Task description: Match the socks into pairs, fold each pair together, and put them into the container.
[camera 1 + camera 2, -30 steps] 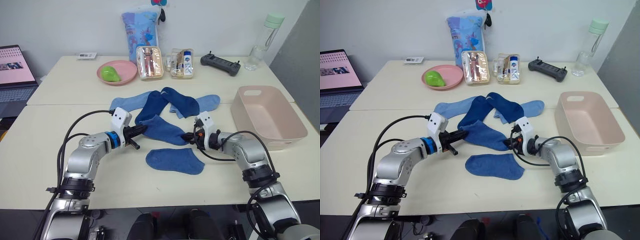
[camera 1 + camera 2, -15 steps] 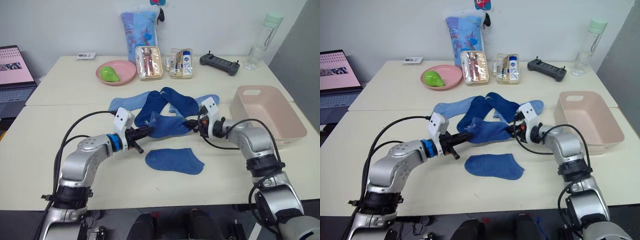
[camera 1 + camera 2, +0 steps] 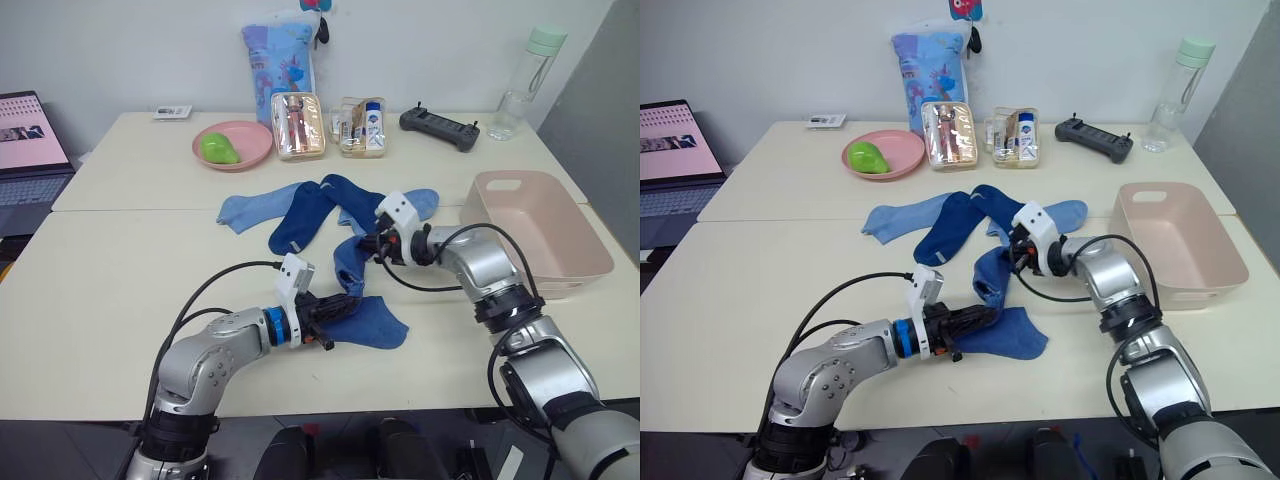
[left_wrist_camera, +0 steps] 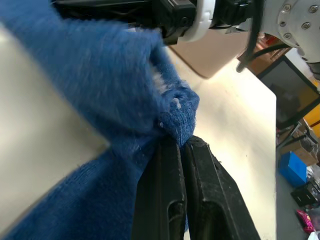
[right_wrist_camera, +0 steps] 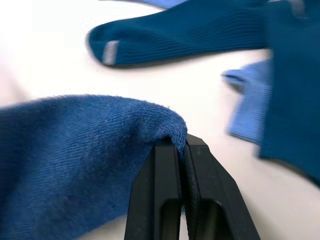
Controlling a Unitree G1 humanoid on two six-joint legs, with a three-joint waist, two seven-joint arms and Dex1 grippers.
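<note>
Held sock: 1 medium-blue soft knit ankle sock [image 3: 350, 268], lifted and draped between both arms over a matching blue sock lying flat [image 3: 372, 322] on the cream desk [image 3: 90, 280].
Left gripper [image 3: 338, 305]: pressed together, pinching 1 end of the held sock.
Right gripper [image 3: 376, 247]: pinching the other end.
Other socks: dark blue sock [image 3: 300, 218] and lighter ones, further back.
Container: pale pink plastic bin [image 3: 540, 232], near the right arm.
Handling: light, limp, stretchy; likely sags, so grip by the edges.
</note>
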